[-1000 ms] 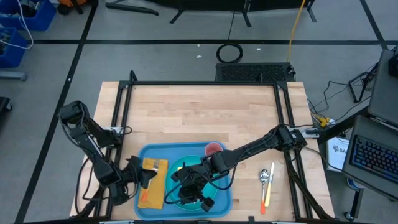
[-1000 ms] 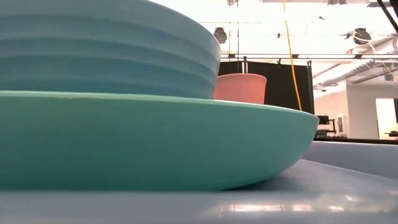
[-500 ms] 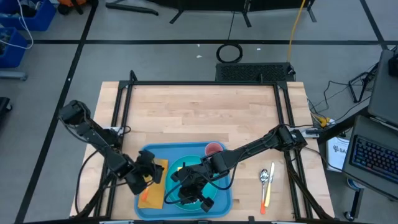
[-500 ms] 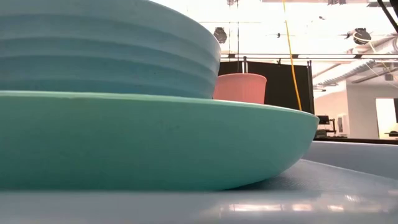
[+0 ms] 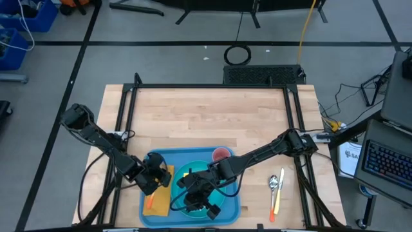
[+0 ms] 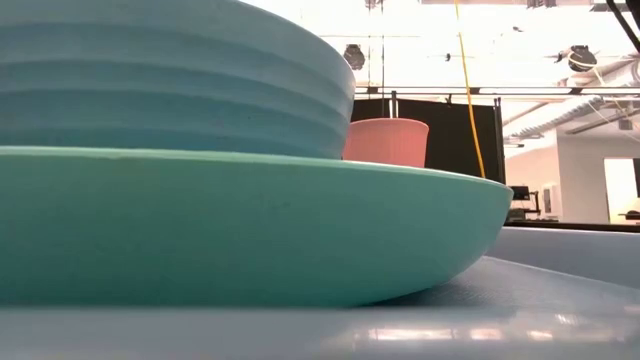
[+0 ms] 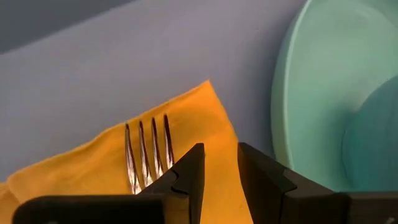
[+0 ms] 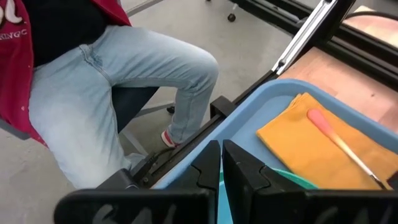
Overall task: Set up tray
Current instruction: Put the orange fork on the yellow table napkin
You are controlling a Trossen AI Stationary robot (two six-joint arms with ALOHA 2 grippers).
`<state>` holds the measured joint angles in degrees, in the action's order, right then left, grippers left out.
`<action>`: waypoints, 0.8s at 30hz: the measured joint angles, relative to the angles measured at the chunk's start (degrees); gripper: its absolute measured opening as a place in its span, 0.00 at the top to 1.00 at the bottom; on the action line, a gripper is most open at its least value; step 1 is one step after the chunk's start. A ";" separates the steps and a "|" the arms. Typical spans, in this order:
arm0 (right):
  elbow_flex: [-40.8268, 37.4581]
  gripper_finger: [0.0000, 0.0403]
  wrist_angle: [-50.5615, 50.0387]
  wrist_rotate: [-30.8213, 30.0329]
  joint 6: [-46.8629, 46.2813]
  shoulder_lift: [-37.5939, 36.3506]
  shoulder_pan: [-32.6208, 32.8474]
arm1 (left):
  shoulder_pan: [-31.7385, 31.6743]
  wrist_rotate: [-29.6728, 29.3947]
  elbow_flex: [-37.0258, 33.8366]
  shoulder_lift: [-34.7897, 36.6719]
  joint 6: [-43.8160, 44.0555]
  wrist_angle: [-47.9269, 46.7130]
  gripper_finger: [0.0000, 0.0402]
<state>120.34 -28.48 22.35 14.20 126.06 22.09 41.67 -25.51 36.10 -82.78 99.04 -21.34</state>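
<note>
The blue tray [image 5: 193,151] lies at the table's near middle. It carries an orange napkin [image 5: 158,201] on its left part, a teal plate [image 6: 250,240] with a pale blue bowl [image 6: 170,80] on it, and a pink cup [image 5: 221,154] at its far right corner. A fork [image 7: 146,155] lies on the napkin [image 7: 205,118]. My left gripper [image 7: 221,171] hangs over the napkin's far end beside the fork's tines, narrowly open. My right gripper [image 8: 221,163] stands over the plate [image 5: 185,171], fingers together. My right gripper stands high over the teal plate, pointing toward the table's near edge. Its own body hides the fingertips in the high view, but they touch neither the plate nor the bowl.
A spoon [image 5: 274,182] and an orange-handled knife [image 5: 277,201] lie on the bare wood right of the tray. A person's legs in jeans [image 8: 124,81] are just beyond the table's near edge. Black frame rails [image 5: 122,122] run along both sides. The far half of the table is bare wood.
My left gripper has moved toward the table's right and a little toward the far edge, from beside the tray's left rim to over the napkin. My right arm, the plate, the bowl and the cup have kept still.
</note>
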 joint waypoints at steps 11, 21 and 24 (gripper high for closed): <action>-0.03 0.98 0.05 -0.02 -0.02 0.00 0.00 | -0.24 3.23 0.00 0.00 1.58 -3.04 0.75; -0.03 0.98 0.01 -0.02 0.00 0.00 0.00 | -0.24 4.41 0.00 0.00 3.42 -5.05 0.75; -0.03 0.98 0.03 -0.02 -0.02 0.00 0.00 | -0.09 4.58 0.00 0.00 3.82 -5.74 0.75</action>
<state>120.31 -28.45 22.33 14.18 126.06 22.09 41.58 -20.93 36.10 -82.78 102.86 -27.08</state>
